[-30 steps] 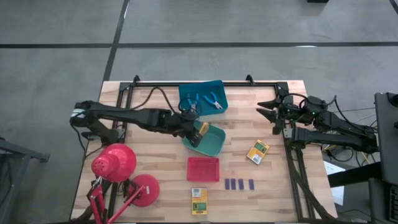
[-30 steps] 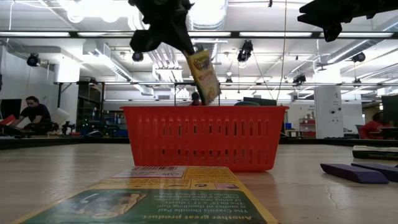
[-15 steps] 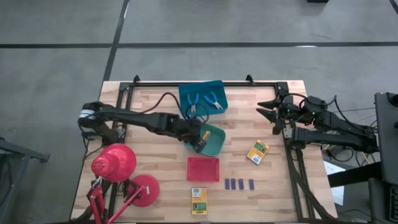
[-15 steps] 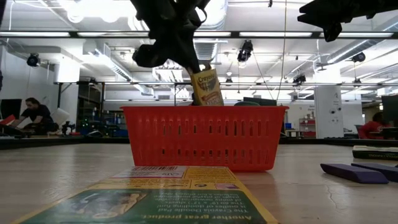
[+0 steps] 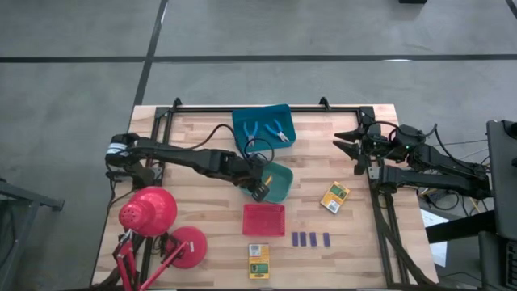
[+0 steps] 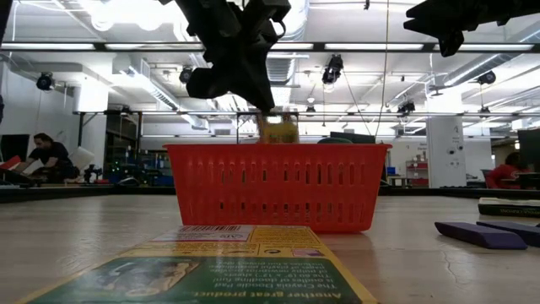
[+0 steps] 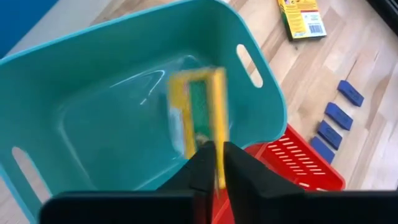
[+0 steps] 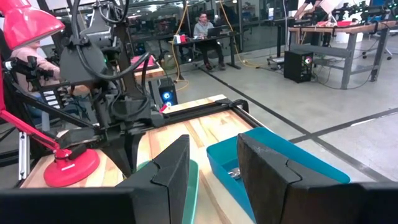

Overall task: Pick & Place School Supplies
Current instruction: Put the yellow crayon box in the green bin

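the left gripper (image 5: pixel 259 187) hangs over the near edge of the green tray (image 5: pixel 279 174), its fingers (image 7: pixel 202 169) narrowly parted around the lower edge of a yellow-and-green box (image 7: pixel 198 114); in the left wrist view the box is blurred against the tray's inside, and whether the fingers still pinch it cannot be told. from table height the same box (image 6: pixel 278 131) shows only as a yellow tip above the rim of the red tray (image 6: pixel 278 192), with the dark left gripper (image 6: pixel 253 93) just above it.

the right gripper (image 5: pixel 349 143) waits at the table's right edge, well apart from the trays, its fingers (image 8: pixel 169 167) spread with nothing between them.

a second yellow-and-green box (image 5: pixel 335 196) lies flat on the wood to the right of the green tray, and a third (image 5: pixel 258 260) lies at the table's near edge, in front of the red tray (image 5: pixel 264 219). four dark blue-purple blocks (image 5: pixel 311 238) sit in a row just right of the red tray. two blue-handled tools (image 5: pixel 265 131) rest inside the blue tray (image 5: pixel 242 121) at the far side. a red desk lamp (image 5: pixel 149 212) stands at the near left corner. in the room beyond the table, a person (image 6: pixel 49 156) sits at a desk.
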Controlling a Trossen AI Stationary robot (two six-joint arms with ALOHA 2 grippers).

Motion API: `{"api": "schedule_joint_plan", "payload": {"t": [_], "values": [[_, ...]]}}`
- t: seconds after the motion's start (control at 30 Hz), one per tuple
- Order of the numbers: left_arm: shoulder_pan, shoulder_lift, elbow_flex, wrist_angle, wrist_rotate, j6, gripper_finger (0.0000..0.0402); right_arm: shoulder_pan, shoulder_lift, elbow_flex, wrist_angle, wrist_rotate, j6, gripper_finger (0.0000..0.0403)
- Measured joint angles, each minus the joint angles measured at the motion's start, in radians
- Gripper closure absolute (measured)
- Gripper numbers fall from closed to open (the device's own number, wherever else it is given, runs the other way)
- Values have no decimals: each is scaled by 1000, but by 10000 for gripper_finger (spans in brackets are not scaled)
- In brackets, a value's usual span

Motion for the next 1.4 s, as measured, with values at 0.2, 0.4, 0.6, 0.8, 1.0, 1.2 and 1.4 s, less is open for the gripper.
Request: {"api": "schedule_joint_plan", "payload": {"t": [0.2,0.4,0.6,0.8,1.0,1.2,1.4], "values": [[0,0,-11,-6,0,-4,314,0,0,0,0,0,0,275],[0,0,-11,-10,0,-6,281,0,0,0,0,0,0,275],[0,-14,-5,-5,0,-6,269,0,0,0,0,0,0,275],[1,-50,15,-1,0,42,268,0,0,0,0,0,0,275],[1,-81,49,-1,0,91,268,0,0,0,0,0,0,275],[-13,-138,76,46,-52,187,268,0,0,0,0,0,0,275],[-57,-255,73,110,-93,402,268,0,0,0,0,0,0,275]]}}
